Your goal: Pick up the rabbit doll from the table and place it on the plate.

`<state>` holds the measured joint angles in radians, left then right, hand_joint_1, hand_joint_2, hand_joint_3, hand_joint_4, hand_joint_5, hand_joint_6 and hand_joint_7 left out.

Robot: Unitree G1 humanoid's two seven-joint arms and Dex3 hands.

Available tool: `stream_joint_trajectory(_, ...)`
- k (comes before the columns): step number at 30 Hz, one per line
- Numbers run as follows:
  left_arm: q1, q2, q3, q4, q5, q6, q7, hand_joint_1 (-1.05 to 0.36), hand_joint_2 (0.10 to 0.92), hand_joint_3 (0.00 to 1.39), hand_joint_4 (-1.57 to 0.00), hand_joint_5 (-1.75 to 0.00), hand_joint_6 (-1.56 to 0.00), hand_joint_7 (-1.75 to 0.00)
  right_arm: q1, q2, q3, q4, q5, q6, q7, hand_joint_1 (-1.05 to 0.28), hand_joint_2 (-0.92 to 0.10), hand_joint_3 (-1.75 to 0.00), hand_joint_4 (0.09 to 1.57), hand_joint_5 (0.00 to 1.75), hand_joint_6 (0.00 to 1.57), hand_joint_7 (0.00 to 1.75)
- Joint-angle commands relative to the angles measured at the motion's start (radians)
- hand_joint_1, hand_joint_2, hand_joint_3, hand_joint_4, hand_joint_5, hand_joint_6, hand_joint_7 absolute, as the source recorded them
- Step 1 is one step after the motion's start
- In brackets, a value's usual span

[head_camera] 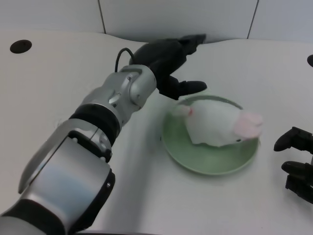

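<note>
Head view: rabbit doll [217, 125] lies on the plate [195, 166], left hand [168, 61] empty, fingers spread, just beside. Looks soft, light; grip the plump body.

Setting: you are looking at a lab or robot test bench, not a home.
Surface: plain white table [146, 196], a round dark hole [20, 46] at your 10 o'clock.
Backdrop: white wall panels [176, 17] with dark seams at 12 o'clock.
Props: one green plate [176, 147] carrying a rabbit doll [215, 125], staged at 3 o'clock.
</note>
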<state>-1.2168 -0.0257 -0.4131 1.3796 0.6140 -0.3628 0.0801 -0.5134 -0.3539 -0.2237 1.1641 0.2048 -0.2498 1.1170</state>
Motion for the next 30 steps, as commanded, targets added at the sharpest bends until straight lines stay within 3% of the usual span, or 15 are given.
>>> stream_joint_trajectory(1, -0.041, 0.03, 0.025, -0.014, -0.024, -0.026, -0.035, -1.05, 0.921, 0.81, 0.0, 0.0, 0.0, 0.0, -0.004, -0.012, -0.007, 0.01, 0.011, 0.014, 0.009, -0.41, -0.92, -0.07, 1.4, 1.75, 0.71, 1.75)
stream_joint_trajectory(3, -0.04, 0.056, 0.06, -0.019, -0.061, -0.056, -0.081, -1.05, 0.921, 0.81, 0.0, 0.0, -0.01, 0.0, -0.005, -0.013, -0.002, 0.008, 0.007, 0.024, -0.005, -0.43, -0.92, -0.06, 1.42, 1.75, 0.84, 1.75)
stream_joint_trajectory(5, -0.022, 0.087, 0.137, -0.026, -0.145, -0.108, -0.173, -1.05, 0.921, 0.78, -0.01, -0.01, -0.03, -0.01, -0.004, -0.011, -0.003, 0.004, 0.01, 0.024, -0.005, -0.41, -0.92, -0.06, 1.46, 1.75, 0.89, 1.75)
stream_joint_trajectory(7, -0.002, 0.109, 0.196, -0.031, -0.21, -0.148, -0.235, -1.05, 0.921, 0.75, -0.06, -0.03, -0.05, -0.02, -0.003, -0.01, -0.004, 0.002, 0.013, 0.016, 0.001, -0.4, -0.92, -0.09, 1.46, 1.75, 0.79, 1.75)
stream_joint_trajectory(8, 0.015, 0.126, 0.225, -0.036, -0.242, -0.169, -0.26, -1.05, 0.921, 0.76, -0.08, -0.04, -0.07, -0.03, -0.002, -0.01, -0.002, -0.001, 0.009, 0.009, -0.006, -0.4, -0.92, -0.09, 1.43, 1.75, 0.77, 1.75)
stream_joint_trajectory(10, 0.064, 0.152, 0.323, -0.047, -0.352, -0.195, -0.342, -1.04, 0.921, 0.79, -0.15, -0.08, -0.11, -0.05, -0.01, -0.011, -0.006, 0.008, 0.017, 0.034, 0.01, -0.38, -0.92, -0.1, 1.4, 1.75, 0.82, 1.75)
stream_joint_trajectory(11, 0.089, 0.165, 0.374, -0.052, -0.412, -0.187, -0.391, -1.04, 0.921, 0.78, -0.17, -0.09, -0.13, -0.05, -0.011, -0.013, -0.001, 0.009, 0.01, 0.027, 0.005, -0.39, -0.92, -0.1, 1.43, 1.75, 0.9, 1.75)
stream_joint_trajectory(14, 0.141, 0.186, 0.474, -0.063, -0.527, -0.149, -0.497, -1.05, 0.921, 0.78, -0.24, -0.13, -0.15, -0.06, -0.02, -0.02, 0.002, 0.015, 0.009, 0.052, 0.014, -0.4, -0.92, -0.08, 1.47, 1.75, 1.01, 1.75)
stream_joint_trajectory(17, 0.2, 0.21, 0.583, -0.068, -0.656, -0.082, -0.651, -1.04, 0.921, 0.77, -0.23, -0.12, -0.15, -0.04, -0.022, -0.024, 0.009, 0.015, -0.002, 0.043, 0.006, -0.4, -0.92, -0.09, 1.51, 1.75, 1.12, 1.75)
stream_joint_trajectory(19, 0.236, 0.22, 0.657, -0.069, -0.741, -0.015, -0.737, -1.03, 0.921, 0.75, -0.22, -0.11, -0.14, -0.04, -0.023, -0.025, 0.01, 0.016, -0.004, 0.052, 0.0, -0.4, -0.92, -0.09, 1.53, 1.75, 1.1, 1.75)
stream_joint_trajectory(20, 0.251, 0.223, 0.685, -0.07, -0.773, 0.012, -0.768, -1.0, 0.921, 0.75, -0.25, -0.12, -0.16, -0.04, -0.023, -0.025, 0.009, 0.017, -0.002, 0.06, -0.002, -0.38, -0.92, -0.09, 1.5, 1.75, 0.94, 1.75)
stream_joint_trajectory(23, 0.311, 0.222, 0.78, -0.076, -0.885, 0.127, -0.856, -0.96, 0.921, 0.73, -0.31, -0.15, -0.19, -0.04, -0.021, -0.018, -0.003, 0.016, 0.011, 0.089, -0.013, -0.36, -0.92, -0.08, 1.44, 1.75, 0.71, 1.75)
stream_joint_trajectory(24, 0.339, 0.218, 0.803, -0.082, -0.914, 0.16, -0.881, -0.96, 0.921, 0.73, -0.32, -0.15, -0.19, -0.04, -0.02, -0.015, -0.004, 0.015, 0.013, 0.084, -0.011, -0.36, -0.92, -0.07, 1.43, 1.75, 0.65, 1.75)
stream_joint_trajectory(26, 0.383, 0.214, 0.825, -0.095, -0.946, 0.203, -0.916, -0.95, 0.921, 0.71, -0.34, -0.15, -0.2, -0.04, -0.02, -0.013, -0.003, 0.014, 0.012, 0.079, -0.011, -0.36, -0.92, -0.08, 1.41, 1.75, 0.6, 1.75)
stream_joint_trajectory(30, 0.482, 0.21, 0.856, -0.136, -1.007, 0.314, -0.995, -0.91, 0.921, 0.72, -0.32, -0.13, -0.17, -0.01, -0.026, -0.013, -0.001, 0.018, 0.009, 0.093, -0.022, -0.37, -0.92, -0.07, 1.36, 1.75, 0.61, 1.75)
